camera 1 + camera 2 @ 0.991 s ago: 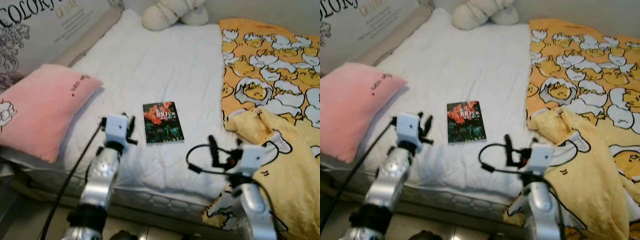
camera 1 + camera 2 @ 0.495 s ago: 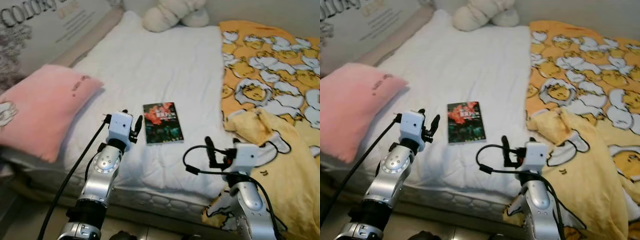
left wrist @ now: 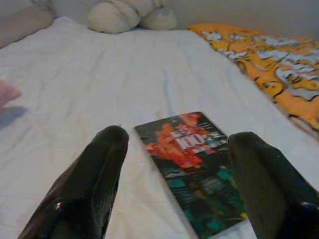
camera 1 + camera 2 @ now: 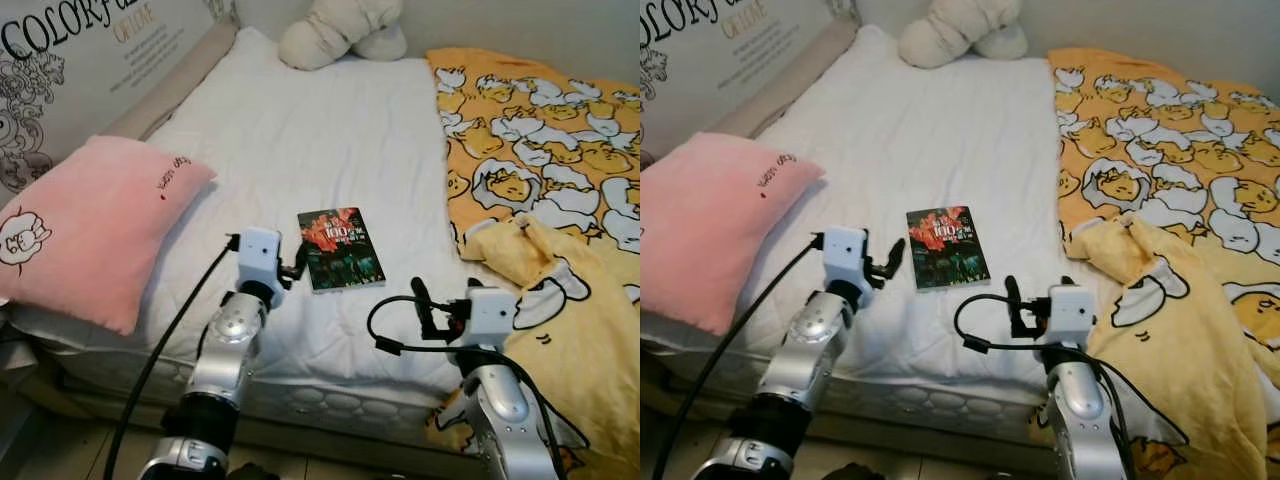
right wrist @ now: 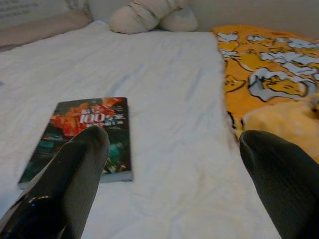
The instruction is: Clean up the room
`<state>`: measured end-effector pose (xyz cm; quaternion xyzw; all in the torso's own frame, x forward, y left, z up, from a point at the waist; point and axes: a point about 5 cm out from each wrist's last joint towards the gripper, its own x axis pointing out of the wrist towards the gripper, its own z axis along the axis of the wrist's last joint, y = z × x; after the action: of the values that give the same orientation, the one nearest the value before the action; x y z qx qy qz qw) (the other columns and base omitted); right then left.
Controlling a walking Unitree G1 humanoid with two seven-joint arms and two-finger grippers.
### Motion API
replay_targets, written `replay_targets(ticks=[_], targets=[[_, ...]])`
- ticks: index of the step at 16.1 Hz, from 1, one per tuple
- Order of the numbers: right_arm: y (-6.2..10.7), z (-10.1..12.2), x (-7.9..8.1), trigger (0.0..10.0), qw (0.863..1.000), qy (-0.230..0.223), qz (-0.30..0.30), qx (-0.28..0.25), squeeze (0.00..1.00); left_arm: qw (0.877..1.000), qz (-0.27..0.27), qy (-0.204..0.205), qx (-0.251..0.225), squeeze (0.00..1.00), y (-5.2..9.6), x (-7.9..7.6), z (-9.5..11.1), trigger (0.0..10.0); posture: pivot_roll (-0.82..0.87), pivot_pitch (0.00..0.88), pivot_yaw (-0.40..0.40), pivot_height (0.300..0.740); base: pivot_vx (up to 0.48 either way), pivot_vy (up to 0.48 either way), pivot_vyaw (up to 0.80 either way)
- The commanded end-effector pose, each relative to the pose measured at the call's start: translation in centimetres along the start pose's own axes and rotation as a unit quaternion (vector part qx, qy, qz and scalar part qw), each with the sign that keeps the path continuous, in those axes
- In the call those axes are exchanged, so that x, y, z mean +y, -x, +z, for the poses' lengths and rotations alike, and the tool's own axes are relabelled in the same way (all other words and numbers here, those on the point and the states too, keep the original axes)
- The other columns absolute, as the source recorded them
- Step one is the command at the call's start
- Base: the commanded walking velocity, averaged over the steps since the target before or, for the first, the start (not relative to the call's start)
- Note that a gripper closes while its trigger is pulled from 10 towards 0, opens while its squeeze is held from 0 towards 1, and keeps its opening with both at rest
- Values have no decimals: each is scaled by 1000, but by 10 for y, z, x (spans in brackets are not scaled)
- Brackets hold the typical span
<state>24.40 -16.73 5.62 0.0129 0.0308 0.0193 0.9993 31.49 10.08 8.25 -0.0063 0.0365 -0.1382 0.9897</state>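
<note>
A thin book [image 4: 340, 248] with a dark cover, red-orange art and "100" on it lies flat on the white bed sheet [image 4: 320, 130]. My left gripper [image 4: 297, 262] is open just left of the book's near left corner, low over the sheet. In the left wrist view the book [image 3: 194, 164] lies between and just beyond the two black fingers [image 3: 94, 184]. My right gripper [image 4: 420, 300] is open over the sheet near the bed's front edge, to the right of and nearer than the book [image 5: 82, 132].
A pink pillow [image 4: 95, 225] lies at the left of the bed. An orange and yellow duck-print blanket [image 4: 540, 150] covers the right side and hangs over the front edge. A white plush toy [image 4: 340, 25] sits at the far end. A printed board [image 4: 80, 60] stands along the left.
My left gripper has moved forward and to the right, up to the book's left edge. The camera has shifted slightly. The right gripper has hardly moved.
</note>
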Motion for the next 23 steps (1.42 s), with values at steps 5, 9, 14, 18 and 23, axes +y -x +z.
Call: replay_targets(ticks=[5, 9, 14, 18, 23], targets=[[3, -5, -7, 10000, 1000, 7, -11, 9, 0, 999, -25, 27, -11, 0, -3, -7, 4, 10000, 9, 0, -29, 740, 480, 0, 0], [6, -6, -7, 10000, 1000, 5, -13, 12, 0, 999, -37, 3, 2, 0, -12, -1, 3, 10000, -6, 0, -34, 740, 480, 0, 0], [23, -9, -8, 10000, 1000, 13, -8, 22, 0, 996, 5, 12, 86, 0, -41, 20, 4, 10000, -75, 0, -42, 740, 0, 0, 0], [60, -9, -17, 10000, 999, 12, -26, 43, 0, 995, -3, 20, 96, 1000, -57, 1, 18, 10000, -175, 4, -43, 740, 0, 0, 0], [123, -15, -20, 10000, 994, 2, -40, 102, 0, 990, -17, 21, 139, 1000, -52, -14, 0, 10000, -244, 145, -28, 740, 0, 0, 0]])
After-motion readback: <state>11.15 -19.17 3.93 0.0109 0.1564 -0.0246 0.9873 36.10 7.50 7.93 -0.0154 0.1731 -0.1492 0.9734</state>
